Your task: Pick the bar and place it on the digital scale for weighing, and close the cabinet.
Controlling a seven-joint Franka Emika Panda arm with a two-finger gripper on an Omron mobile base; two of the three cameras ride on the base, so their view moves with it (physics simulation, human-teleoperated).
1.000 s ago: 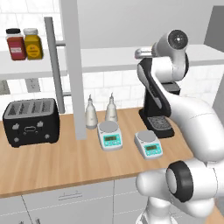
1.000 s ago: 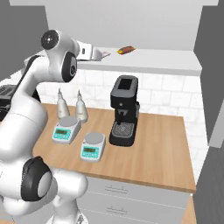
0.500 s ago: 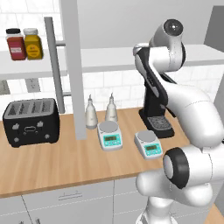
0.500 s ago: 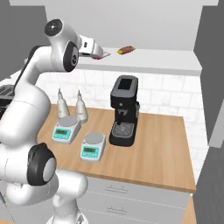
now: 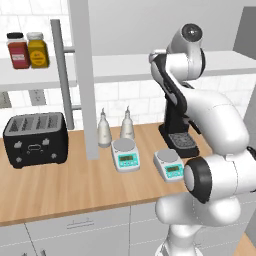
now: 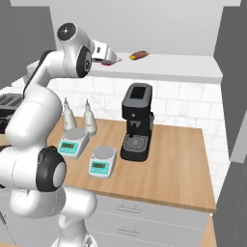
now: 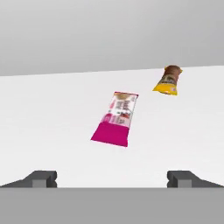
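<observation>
Pincer (image 7: 112,177) released, jaws wide, empty, aimed at the bar (image 7: 116,118), which lies flat mid-shelf (image 7: 48,109); an orange-brown packet (image 7: 168,80) lies nearer the back. Step: approach. Next: advance, straddle the bar, clench.

Bar (image 7: 116,118) — magenta, pale end; shelf (image 7: 52,113) white.

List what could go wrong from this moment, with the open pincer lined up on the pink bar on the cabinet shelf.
1. The bar lies slanted across the line between the fingertips, so the open pincer may clip a corner and skid it along the shelf.
2. An orange-brown wrapped item lies close beyond the bar; overshooting could knock it.
3. Two look-alike scales sit side by side beside the coffee machine, crowding the drop.
</observation>
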